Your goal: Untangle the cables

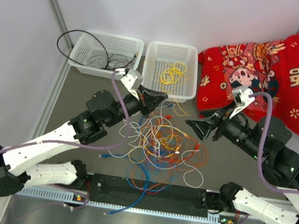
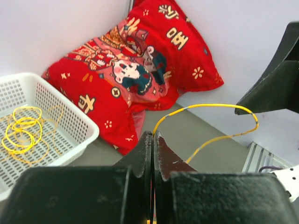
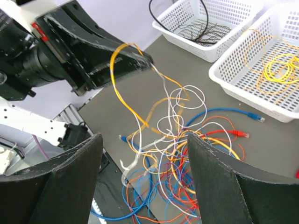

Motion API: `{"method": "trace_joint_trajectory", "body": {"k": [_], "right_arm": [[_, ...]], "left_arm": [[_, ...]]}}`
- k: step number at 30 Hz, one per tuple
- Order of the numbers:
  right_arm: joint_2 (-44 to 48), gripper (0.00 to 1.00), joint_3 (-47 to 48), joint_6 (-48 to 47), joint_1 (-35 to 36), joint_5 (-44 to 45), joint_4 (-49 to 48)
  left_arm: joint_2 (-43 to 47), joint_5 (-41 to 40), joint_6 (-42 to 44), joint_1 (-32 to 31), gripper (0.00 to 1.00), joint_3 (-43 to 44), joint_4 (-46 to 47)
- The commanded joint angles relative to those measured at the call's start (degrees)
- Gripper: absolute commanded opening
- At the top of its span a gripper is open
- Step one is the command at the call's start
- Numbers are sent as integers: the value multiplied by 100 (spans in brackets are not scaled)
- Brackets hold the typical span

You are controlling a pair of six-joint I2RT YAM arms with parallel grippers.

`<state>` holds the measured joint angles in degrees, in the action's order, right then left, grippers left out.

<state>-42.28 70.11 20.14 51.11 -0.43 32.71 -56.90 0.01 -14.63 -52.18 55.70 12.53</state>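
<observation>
The grey bench (image 1: pixel 79 93) carries a red printed pillow (image 1: pixel 282 70) at its far right corner. Two white baskets stand side by side at the far edge. The left basket (image 1: pixel 78 63) holds black cables (image 1: pixel 104 59), one loop hanging out over its left rim. The right basket (image 1: pixel 149 85) holds coiled yellow cables (image 1: pixel 173 73). The main heap of cables (image 1: pixel 161 145) lies on the bench between the two arms, just in front of the baskets. It is a loose knot of white, orange, red, blue and yellow loops, some with small plug ends. A few blue and orange strands trail over the dark rail at the near edge. One yellow cable (image 3: pixel 119 91) rises out of the heap's far left side in an open arc to the left fingers (image 2: pixel 140 156). These are clenched together on it, raised above the bench, and the cable comes out at their tips and curves away in a wide loop. The right fingers (image 3: pixel 70 179) stand spread wide apart and grip nothing. They sit at the heap's far right side, pointed toward the left fingers. In the right wrist view the heap shows in the gap between them, lower down on the bench.
</observation>
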Motion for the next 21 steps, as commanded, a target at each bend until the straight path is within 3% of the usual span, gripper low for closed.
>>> {"method": "trace_joint_trajectory", "body": {"k": [1,12,14,15,16,17,21], "right_arm": [[-209,72,82,-150,4,-186,-634],[-877,66,276,-661,4,-256,-766],[-922,53,206,-661,4,-186,-915],[-948,25,162,-652,4,-134,-985],[-949,5,144,-652,13,-29,-1073],[-949,0,144,-652,4,-2,-1108],[-949,0,240,-765,4,279,-1258]], "left_arm": [[-31,-36,-22,-20,0,204,-41],[-22,-27,-136,-20,0,125,-58],[-22,-27,-171,-20,0,99,-76],[-14,-27,-189,-20,0,90,-67],[-5,-27,-189,-20,0,73,-67],[13,-27,-180,-20,0,46,-76],[91,-543,-145,-20,0,-103,-295]]}}
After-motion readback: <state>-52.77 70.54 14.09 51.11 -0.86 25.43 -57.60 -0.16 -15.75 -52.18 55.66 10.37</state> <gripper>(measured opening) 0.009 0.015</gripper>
